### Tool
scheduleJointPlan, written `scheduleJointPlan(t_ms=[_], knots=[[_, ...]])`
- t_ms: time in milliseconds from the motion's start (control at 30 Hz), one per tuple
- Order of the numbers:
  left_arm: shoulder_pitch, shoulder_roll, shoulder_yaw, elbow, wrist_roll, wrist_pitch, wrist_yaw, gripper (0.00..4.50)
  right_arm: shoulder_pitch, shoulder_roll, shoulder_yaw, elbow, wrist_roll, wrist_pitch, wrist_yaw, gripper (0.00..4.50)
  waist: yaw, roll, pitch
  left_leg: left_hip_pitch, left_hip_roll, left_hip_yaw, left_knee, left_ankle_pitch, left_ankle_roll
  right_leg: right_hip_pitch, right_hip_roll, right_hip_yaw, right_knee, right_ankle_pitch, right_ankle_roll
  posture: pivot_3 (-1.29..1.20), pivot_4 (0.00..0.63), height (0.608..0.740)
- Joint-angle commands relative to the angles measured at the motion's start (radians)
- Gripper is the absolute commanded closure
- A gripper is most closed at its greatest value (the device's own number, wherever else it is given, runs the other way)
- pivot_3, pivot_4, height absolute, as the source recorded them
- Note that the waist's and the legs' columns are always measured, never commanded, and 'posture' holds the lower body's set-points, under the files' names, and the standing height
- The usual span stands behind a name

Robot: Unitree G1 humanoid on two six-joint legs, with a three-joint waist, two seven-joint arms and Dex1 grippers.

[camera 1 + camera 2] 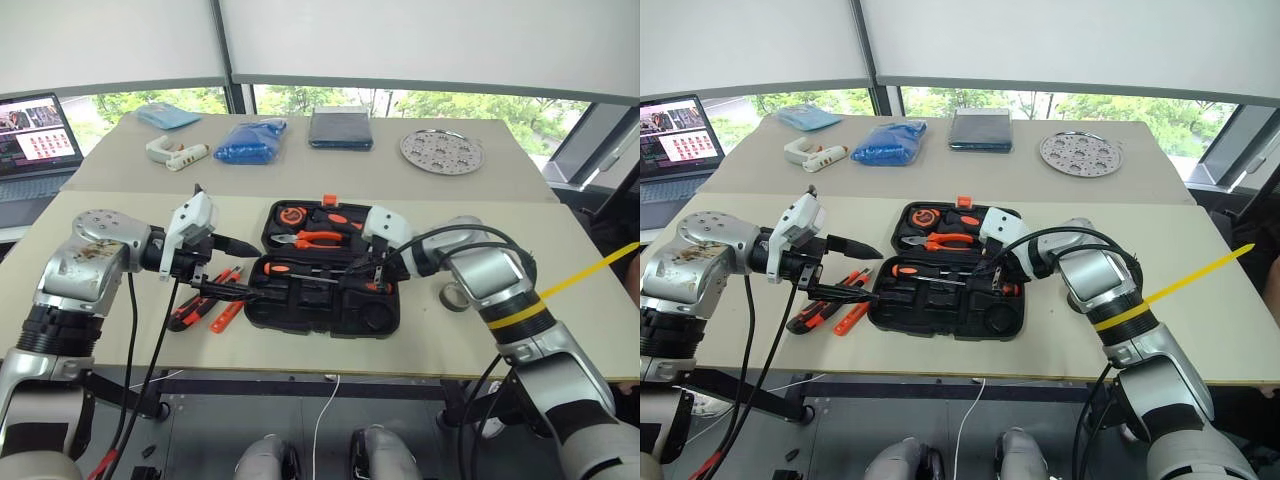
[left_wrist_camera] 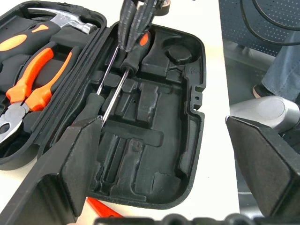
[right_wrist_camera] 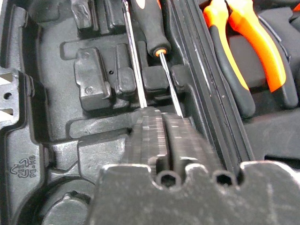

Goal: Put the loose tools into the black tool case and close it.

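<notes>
The black tool case (image 1: 385, 322) lies open on the desk (image 1: 120, 180), its lid half toward the far side, holding orange-handled pliers (image 1: 318, 238), a tape measure (image 1: 290, 214) and a hammer (image 2: 70, 19). In the near half, two screwdrivers lie side by side along the hinge edge: one with an orange-black handle (image 3: 149, 28) and a second whose shaft (image 3: 136, 61) runs parallel just beside it. The rest of the moulded slots in that half sit bare.

The right gripper (image 1: 352, 277) reaches down into the near half, its fingers (image 3: 161, 136) clenched together, with their tips right over the two screwdriver shafts. Whether they pinch a shaft or merely press on it cannot be told.

The left gripper (image 1: 222, 268) hovers just off the left end of the case, its fingers (image 2: 77, 159) spread wide and holding nothing, pointing toward the case.

On the desk under the left gripper, next to the case's left end, lie the remaining loose tools: an orange-black utility knife (image 1: 189, 310) and a slim orange tool (image 1: 227, 315). A small dark tape roll (image 1: 455, 297) rests on the desk to the right of the case, partly behind the right forearm.

On the far part of the desk stand a white glue gun (image 1: 175, 155), a blue bag (image 1: 250, 142), a dark blue folded item (image 1: 340, 128) and a round metal plate (image 1: 442, 151). A laptop (image 1: 35, 135) sits at the far left.
</notes>
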Motion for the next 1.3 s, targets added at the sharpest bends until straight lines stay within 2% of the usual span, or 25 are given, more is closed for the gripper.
scheduleJointPlan(t_ms=[33,300,433,533,633,800,933,1000,1067,1133,1200,1300], knots=[[-0.029,-0.001,0.011,0.005,0.007,-0.03,0.001,0.0,0.015,0.007,0.071,0.026,-0.066,-0.07,-0.006,4.45,0.0,0.0,0.0,0.0,0.0,0.0,0.0,0.0,0.0,0.0,0.0,0.0,0.0,0.0,0.0,0.0,0.15,0.718],[-0.03,-0.007,0.011,0.022,0.016,-0.043,0.002,0.0,0.06,0.034,0.097,0.033,-0.11,-0.092,-0.015,4.45,-0.003,-0.005,-0.004,0.003,0.0,0.0,0.0,0.0,0.0,0.001,0.0,0.0,0.001,-0.001,-0.001,0.0,0.15,0.718],[-0.022,-0.005,0.017,0.029,0.018,-0.042,0.016,0.0,0.029,0.053,0.018,0.01,-0.078,-0.088,-0.043,4.45,-0.006,-0.007,-0.005,0.003,0.0,0.0,0.0,0.0,0.0,0.001,0.0,0.0,0.001,-0.001,-0.001,0.0,0.15,0.718],[0.007,0.007,0.04,0.014,0.011,-0.023,0.041,0.0,0.0,0.061,-0.09,-0.051,0.016,-0.023,-0.027,4.45,-0.008,-0.007,-0.005,0.002,0.0,0.0,0.0,0.0,0.0,0.001,0.0,0.0,0.001,-0.001,-0.002,0.0,0.15,0.718],[0.078,0.025,0.114,-0.034,-0.017,0.03,0.123,0.0,-0.01,0.038,-0.209,-0.19,0.167,0.114,0.02,3.69,-0.018,-0.006,-0.004,0.001,0.0,0.0,-0.001,0.0,0.0,-0.001,0.0,0.001,0.002,-0.001,-0.002,0.0,0.15,0.718],[0.294,0.055,0.321,-0.198,-0.104,0.183,0.264,0.0,0.074,-0.032,-0.33,-0.433,0.377,0.214,0.086,1.97,-0.021,-0.006,-0.004,0.002,0.0,-0.001,-0.004,0.0,0.0,-0.001,0.0,0.001,0.0,0.0,-0.004,0.0,0.15,0.718],[0.579,0.089,0.524,-0.332,-0.095,0.212,0.329,0.0,0.185,-0.096,-0.382,-0.586,0.48,0.247,0.087,0.57,-0.018,-0.006,-0.004,0.002,0.0,-0.002,-0.005,-0.001,-0.001,0.0,-0.001,0.001,-0.002,-0.001,-0.002,0.0,0.15,0.718],[0.71,0.104,0.634,-0.34,-0.059,0.201,0.35,0.0,0.241,-0.119,-0.409,-0.65,0.53,0.255,0.082,0.05,-0.015,-0.007,-0.004,0.004,0.0,-0.002,-0.006,-0.001,-0.002,0.001,-0.002,0.001,-0.002,-0.001,-0.002,0.0,0.15,0.718],[0.793,0.119,0.715,-0.35,-0.055,0.214,0.365,0.0,0.284,-0.14,-0.427,-0.691,0.566,0.253,0.076,0.05,-0.009,-0.007,-0.004,0.003,0.001,-0.002,-0.007,-0.006,-0.01,0.0,-0.003,0.001,-0.003,-0.001,-0.002,0.0,0.15,0.718],[0.827,0.132,0.741,-0.387,-0.081,0.244,0.367,0.0,0.302,-0.151,-0.43,-0.707,0.587,0.251,0.061,0.05,0.002,-0.007,-0.004,0.004,0.001,-0.003,-0.008,-0.007,-0.013,0.0,-0.006,0.0,-0.004,-0.001,-0.003,0.0,0.15,0.718],[0.826,0.146,0.732,-0.428,-0.113,0.283,0.375,0.0,0.309,-0.155,-0.43,-0.713,0.601,0.25,0.038,0.05,0.015,-0.007,-0.004,0.005,0.001,-0.003,-0.008,-0.007,-0.014,0.0,-0.01,0.0,-0.004,-0.001,-0.003,0.0,0.15,0.718],[0.777,0.18,0.649,-0.487,-0.122,0.361,0.435,0.0,0.318,-0.161,-0.423,-0.718,0.61,0.239,0.007,0.05,0.029,-0.007,-0.004,0.007,0.0,-0.005,-0.011,-0.007,-0.015,-0.001,-0.015,0.0,-0.006,-0.001,-0.004,0.0,0.15,0.718]])
